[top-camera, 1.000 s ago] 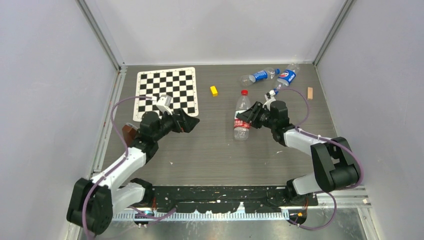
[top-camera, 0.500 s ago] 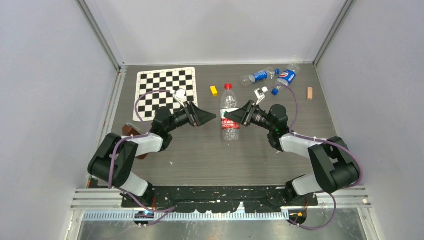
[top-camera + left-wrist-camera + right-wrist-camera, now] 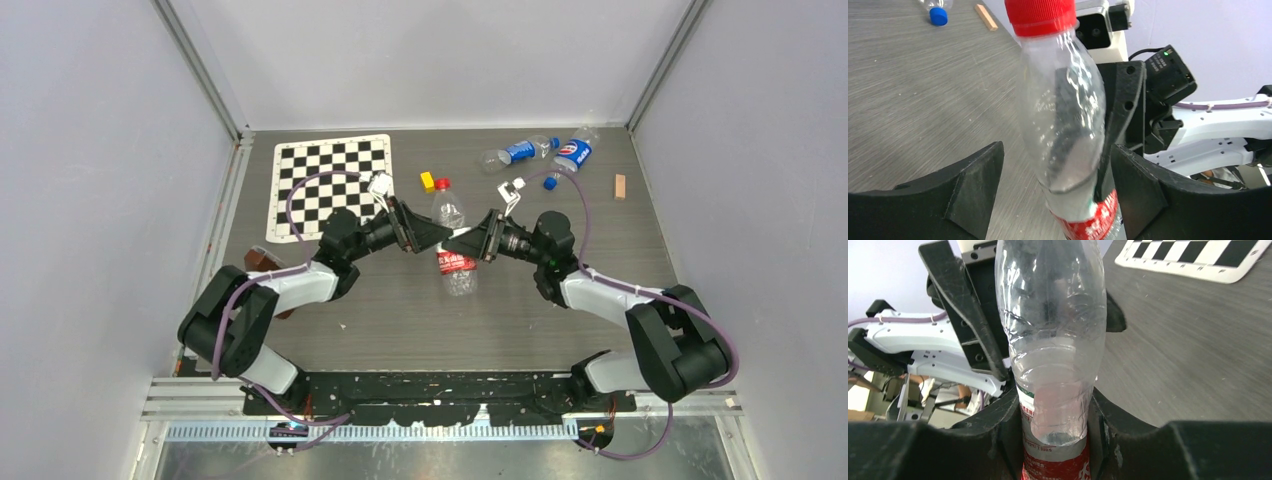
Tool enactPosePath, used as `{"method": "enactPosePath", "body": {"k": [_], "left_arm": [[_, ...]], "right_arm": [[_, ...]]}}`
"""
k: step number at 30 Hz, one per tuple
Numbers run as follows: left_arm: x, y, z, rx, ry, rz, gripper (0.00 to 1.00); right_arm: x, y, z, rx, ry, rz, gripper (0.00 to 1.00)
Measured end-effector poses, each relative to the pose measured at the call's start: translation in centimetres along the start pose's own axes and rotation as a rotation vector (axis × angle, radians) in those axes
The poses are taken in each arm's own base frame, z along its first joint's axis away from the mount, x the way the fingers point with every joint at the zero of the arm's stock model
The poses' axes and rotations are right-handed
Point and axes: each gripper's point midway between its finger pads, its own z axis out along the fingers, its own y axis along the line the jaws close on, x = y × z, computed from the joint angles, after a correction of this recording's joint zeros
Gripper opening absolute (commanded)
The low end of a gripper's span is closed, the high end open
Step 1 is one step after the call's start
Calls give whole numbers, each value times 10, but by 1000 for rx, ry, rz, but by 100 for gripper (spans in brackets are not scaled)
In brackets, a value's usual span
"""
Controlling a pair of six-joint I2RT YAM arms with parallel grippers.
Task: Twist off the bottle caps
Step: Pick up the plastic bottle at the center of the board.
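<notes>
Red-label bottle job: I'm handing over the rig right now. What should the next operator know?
Right gripper: shut on the red-label bottle at its label, holding it upright mid-table.
Left gripper: open, jaws either side of the bottle's upper body, below the red cap.
Blue-label bottles: lying at the far right, untouched.
Done: bottle picked up; red cap on.
Left: grip and unscrew the red cap, then the blue bottles; whether their caps are on I cannot tell.

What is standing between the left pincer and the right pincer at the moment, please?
The red-capped bottle, upright. The right pincer is shut on it near its label, and the left pincer stands open around its upper part. Both wrist views show this most clearly.
</notes>
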Motion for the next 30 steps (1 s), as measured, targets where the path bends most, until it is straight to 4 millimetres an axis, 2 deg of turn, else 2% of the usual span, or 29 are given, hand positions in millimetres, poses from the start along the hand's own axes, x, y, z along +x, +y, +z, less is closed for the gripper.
{"method": "enactPosePath", "body": {"k": [1, 5, 7, 9, 11, 15, 22, 30], "left_arm": [[2, 1, 0, -11, 3, 8, 76], [4, -1, -2, -31, 8, 45, 59], [2, -4, -4, -38, 1, 67, 49], [1, -6, -7, -45, 0, 79, 41], [-1, -8, -10, -52, -6, 100, 38], [1, -8, -16, -74, 3, 146, 30], [8, 14, -34, -227, 59, 236, 29], [4, 24, -64, -378, 100, 366, 28]], "right_arm": [[5, 2, 1, -7, 17, -1, 39], [18, 7, 6, -33, 69, -4, 40], [22, 7, 8, -41, 88, -5, 43], [22, 8, 9, -50, 95, -12, 54], [23, 10, 10, -62, 104, -20, 62], [29, 4, 11, -41, 124, -16, 72], [33, -24, 9, 115, 131, -17, 76], [21, -48, -9, 348, 84, -70, 76]]}}
